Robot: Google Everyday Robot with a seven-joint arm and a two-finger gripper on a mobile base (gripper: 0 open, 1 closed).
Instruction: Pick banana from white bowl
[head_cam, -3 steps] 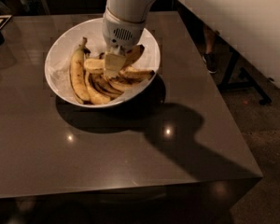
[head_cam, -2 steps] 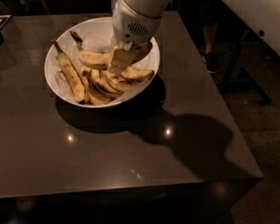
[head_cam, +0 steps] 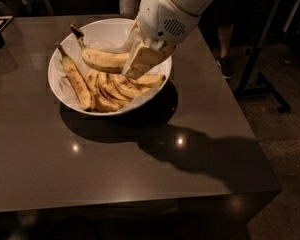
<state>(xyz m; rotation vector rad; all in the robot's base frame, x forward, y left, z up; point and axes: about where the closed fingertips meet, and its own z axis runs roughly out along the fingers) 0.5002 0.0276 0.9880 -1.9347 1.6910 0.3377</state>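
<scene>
gripper (head_cam: 135,72): white arm comes in from upper R, tan tip tilted down over the white bowl (head_cam: 53,80), R of centre
jaws: closed on the pale banana
banana (head_cam: 143,80): in bowl, R side, curved, brown streaks, dark tip pointing at R rim; gripper tip at or just above its L part, contact unclear
held: pale banana (head_cam: 102,59) w/ long brown stem raised above bowl in gripper, its R end hidden behind it; arm housing covers bowl's far-R rim
other fruit: long freckled banana (head_cam: 78,82) along L wall; short ones packed betw. it and the banana
lining: crumpled white paper (head_cam: 115,34) under fruit
tabletop (head_cam: 115,174): dark grey, glossy, carries bowl nr far edge; arm shadow (head_cam: 205,159) to front R
off the tabletop: metal stand (head_cam: 260,79) on floor, R
</scene>
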